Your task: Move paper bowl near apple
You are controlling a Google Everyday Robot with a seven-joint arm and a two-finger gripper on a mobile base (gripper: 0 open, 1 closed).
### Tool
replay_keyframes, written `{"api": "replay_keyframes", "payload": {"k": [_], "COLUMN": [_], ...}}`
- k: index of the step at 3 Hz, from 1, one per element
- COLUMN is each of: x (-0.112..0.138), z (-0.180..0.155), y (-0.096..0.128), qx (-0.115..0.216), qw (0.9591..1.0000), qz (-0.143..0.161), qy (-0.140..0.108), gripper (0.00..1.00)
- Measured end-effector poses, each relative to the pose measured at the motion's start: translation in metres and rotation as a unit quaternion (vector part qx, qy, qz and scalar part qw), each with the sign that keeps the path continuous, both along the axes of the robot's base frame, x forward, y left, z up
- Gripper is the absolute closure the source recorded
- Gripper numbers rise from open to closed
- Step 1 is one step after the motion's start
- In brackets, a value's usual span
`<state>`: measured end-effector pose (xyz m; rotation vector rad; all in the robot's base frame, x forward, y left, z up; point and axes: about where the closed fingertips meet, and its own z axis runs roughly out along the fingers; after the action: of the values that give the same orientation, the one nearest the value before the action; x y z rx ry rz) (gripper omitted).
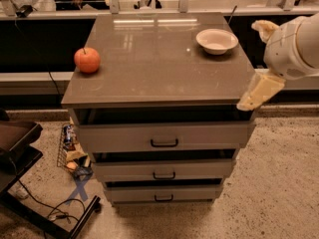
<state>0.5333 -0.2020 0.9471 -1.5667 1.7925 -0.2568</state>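
Note:
The off-white paper bowl [217, 40] sits upright on the brown cabinet top [159, 68], near its back right corner. The red-orange apple [87, 60] stands at the left edge of the same top, far from the bowl. My gripper [256, 59] hangs in the air just off the right edge of the cabinet, to the right of the bowl and a little in front of it. It is open and empty, with one cream finger [260, 91] low by the top's front right corner and the other [264, 29] higher up.
The cabinet has three drawers [163, 136] with dark handles. A dark cart [20, 148] stands at the lower left, with cables and a wire basket of clutter [72, 151] on the floor beside it. A counter ledge [159, 4] runs behind the cabinet.

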Motion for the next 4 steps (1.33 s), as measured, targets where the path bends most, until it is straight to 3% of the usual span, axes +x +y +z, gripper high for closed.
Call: {"api": "replay_keyframes", "payload": {"k": [1,2,3,4], "x": [0.046,0.056,0.056,0.083], "z": [0.027,0.043,0.043,0.038], "y": [0.003,0.002,0.004,0.006], "qx": [0.020,0.026,0.021,0.000], "qw": [0.9961,0.9925,0.9922,0.9887], "qz": [-0.011,-0.019,-0.019,-0.010], "qy": [-0.085,-0.118,-0.122,-0.149], "gripper": [0.00,0.00,0.00,0.00]}}
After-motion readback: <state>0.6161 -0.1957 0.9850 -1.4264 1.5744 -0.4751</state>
